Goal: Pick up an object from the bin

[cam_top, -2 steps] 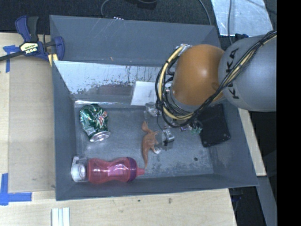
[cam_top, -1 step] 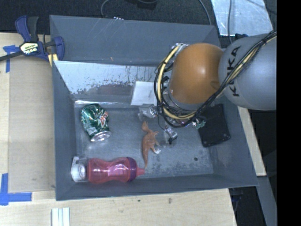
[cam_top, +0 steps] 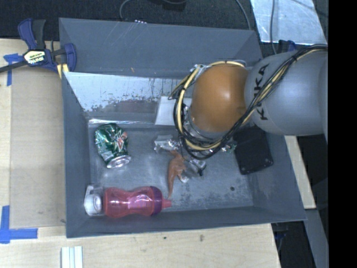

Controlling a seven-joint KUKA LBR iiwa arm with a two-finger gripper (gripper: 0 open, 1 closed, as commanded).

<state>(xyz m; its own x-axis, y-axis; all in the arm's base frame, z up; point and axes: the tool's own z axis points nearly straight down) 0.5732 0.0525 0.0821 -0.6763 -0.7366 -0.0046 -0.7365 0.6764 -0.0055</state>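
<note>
My gripper (cam_top: pixel 191 163) sits low in the middle of the bin, mostly hidden beneath the arm's orange dome. Right at its left side lies a small brown-orange toy figure (cam_top: pixel 175 173), long and thin, pointing toward the front wall. Whether the gripper touches or holds it is hidden. A pink-red plastic bottle (cam_top: pixel 131 201) with a white cap lies on its side along the front wall, just left of the figure's lower end. A flat black object (cam_top: pixel 254 151) rests on the floor to the right of the gripper.
A crushed green drink can (cam_top: pixel 113 144) lies at the left of the bin. A pale grey box (cam_top: pixel 165 111) leans at the back wall, partly under the arm, with clear plastic wrap (cam_top: pixel 120 115) beside it. The arm covers the middle of the bin's right half.
</note>
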